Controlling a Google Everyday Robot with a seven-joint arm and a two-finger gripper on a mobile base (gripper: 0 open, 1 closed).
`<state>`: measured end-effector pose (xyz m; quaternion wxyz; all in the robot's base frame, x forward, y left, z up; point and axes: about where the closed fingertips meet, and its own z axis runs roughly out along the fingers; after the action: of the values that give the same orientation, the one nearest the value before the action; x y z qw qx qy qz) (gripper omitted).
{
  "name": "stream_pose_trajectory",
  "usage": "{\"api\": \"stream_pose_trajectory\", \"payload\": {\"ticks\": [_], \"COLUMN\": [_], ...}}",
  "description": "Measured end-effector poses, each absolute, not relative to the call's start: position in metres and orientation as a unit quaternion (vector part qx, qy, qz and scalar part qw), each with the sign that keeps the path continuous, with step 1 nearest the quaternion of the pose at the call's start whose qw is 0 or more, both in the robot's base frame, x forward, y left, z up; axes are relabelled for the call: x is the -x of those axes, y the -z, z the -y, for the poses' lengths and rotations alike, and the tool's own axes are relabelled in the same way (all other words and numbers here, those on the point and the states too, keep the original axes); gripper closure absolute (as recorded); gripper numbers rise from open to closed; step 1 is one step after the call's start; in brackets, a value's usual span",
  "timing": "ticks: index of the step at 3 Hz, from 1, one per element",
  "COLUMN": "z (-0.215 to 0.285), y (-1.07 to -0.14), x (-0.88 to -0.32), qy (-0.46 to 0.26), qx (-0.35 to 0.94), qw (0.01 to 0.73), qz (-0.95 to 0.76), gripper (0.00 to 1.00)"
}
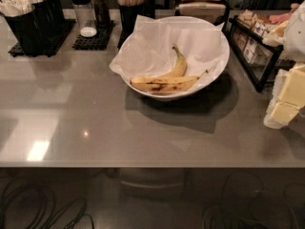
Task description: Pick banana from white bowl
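Note:
The wide white bowl (220,61) stands on the grey counter, lined with a thin white paper sheet (147,49). Two bananas lie in its front half. The banana (164,84), straighter and marked with dark brown streaks, lies crosswise at the front. A cleaner, more curved banana (179,65) rests behind it, touching it. My gripper (286,99), white with pale yellow parts, hangs at the right edge of the view. It is to the right of the bowl, apart from it, and holds nothing that I can see.
Along the back stand black cups of white cutlery (21,13), a salt shaker (85,13), a pepper shaker (100,4), a cup of wooden stirrers (131,4) and a napkin holder (200,4). A black rack of packets (252,39) stands right of the bowl. Cables lie below the counter's front edge.

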<state>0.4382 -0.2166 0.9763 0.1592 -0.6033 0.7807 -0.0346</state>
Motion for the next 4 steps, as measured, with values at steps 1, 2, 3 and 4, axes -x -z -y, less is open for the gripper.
{"api": "stream_pose_trajectory", "payload": {"ticks": [1,2,3,4], "z": [0.217,0.201,0.156,0.152], "y": [-0.976,-0.979,-0.983,-0.993], "x": [-0.438,-0.463,-0.512,-0.523], "qy": [0.035,0.006,-0.063,-0.069], "qx": [0.603,0.616,0.641,0.638], "qw": [0.159,0.196,0.246,0.265], "qz": [-0.781,-0.763,-0.724,-0.720], "gripper": [0.00,0.00,0.00,0.00]}}
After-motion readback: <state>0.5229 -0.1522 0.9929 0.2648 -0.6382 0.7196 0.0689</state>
